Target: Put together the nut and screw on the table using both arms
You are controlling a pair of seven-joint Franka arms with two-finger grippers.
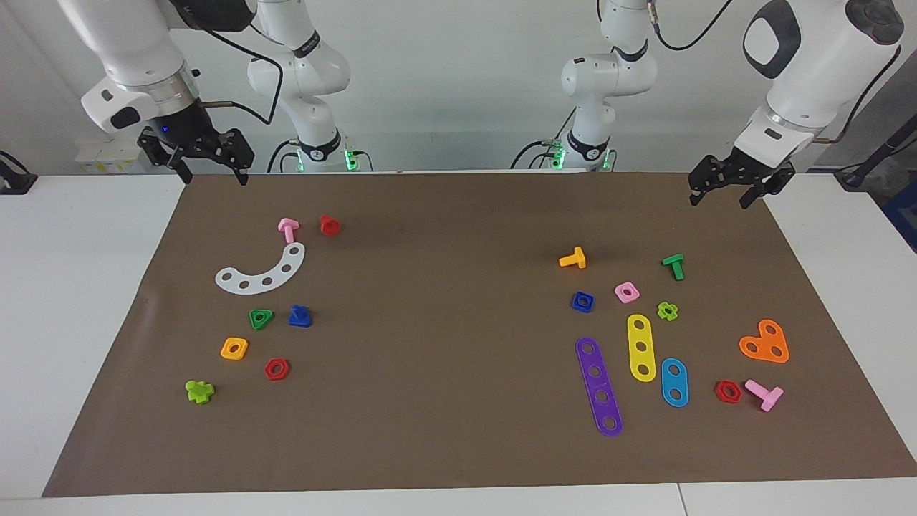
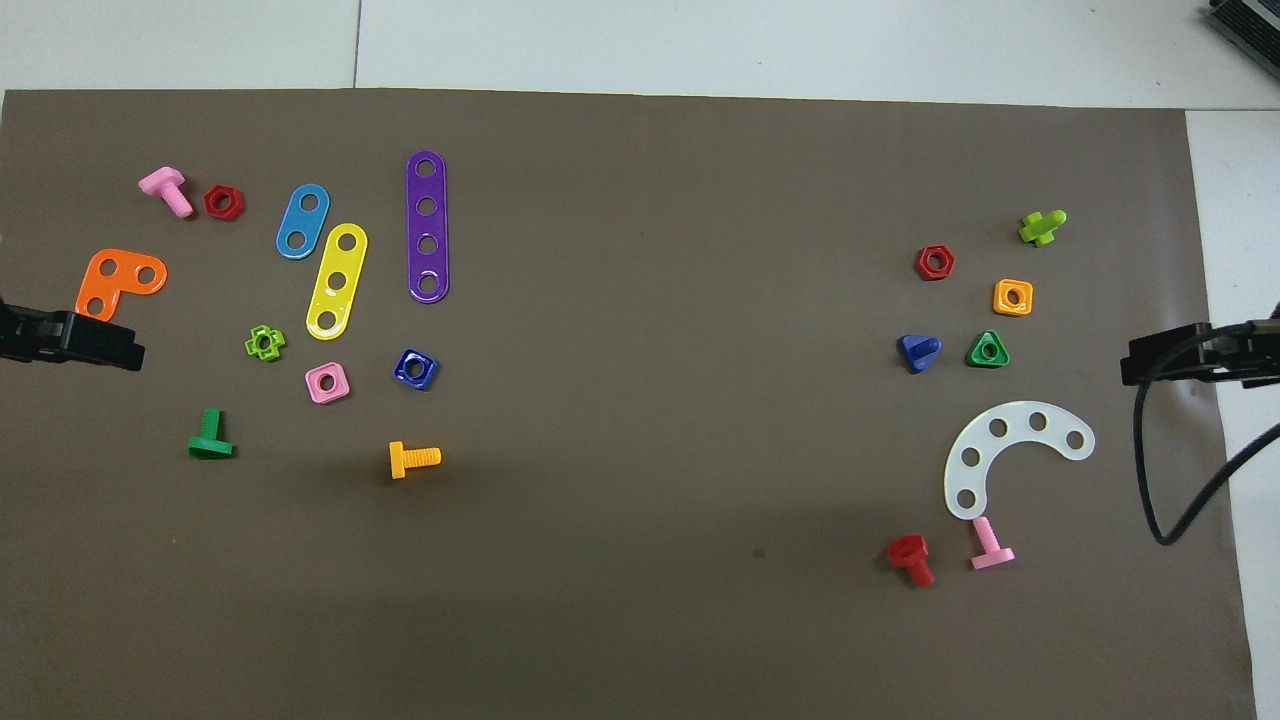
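The dark blue square nut point(image 1: 582, 302) point(image 2: 415, 368) lies on the brown sheet of the table point(image 1: 458, 430) point(image 2: 660, 400) toward the left arm's end, beside a pink square nut point(image 1: 627, 292). The dark blue screw point(image 1: 300, 316) point(image 2: 918, 351) lies toward the right arm's end, beside a green triangular nut point(image 1: 261, 318). My left gripper point(image 1: 720, 202) point(image 2: 70, 340) is open and empty, raised over the sheet's edge at its own end. My right gripper point(image 1: 215, 179) point(image 2: 1190, 358) is open and empty, raised over the sheet's edge at its end. Both arms wait.
Near the nut lie an orange bolt point(image 1: 573, 259), a green bolt point(image 1: 673, 266), purple point(image 1: 599, 386), yellow point(image 1: 641, 347) and blue point(image 1: 674, 382) strips and an orange plate point(image 1: 765, 342). Near the screw lie a white curved strip point(image 1: 262, 271), an orange nut point(image 1: 234, 348), a red nut point(image 1: 276, 369) and a pink bolt point(image 1: 288, 229).
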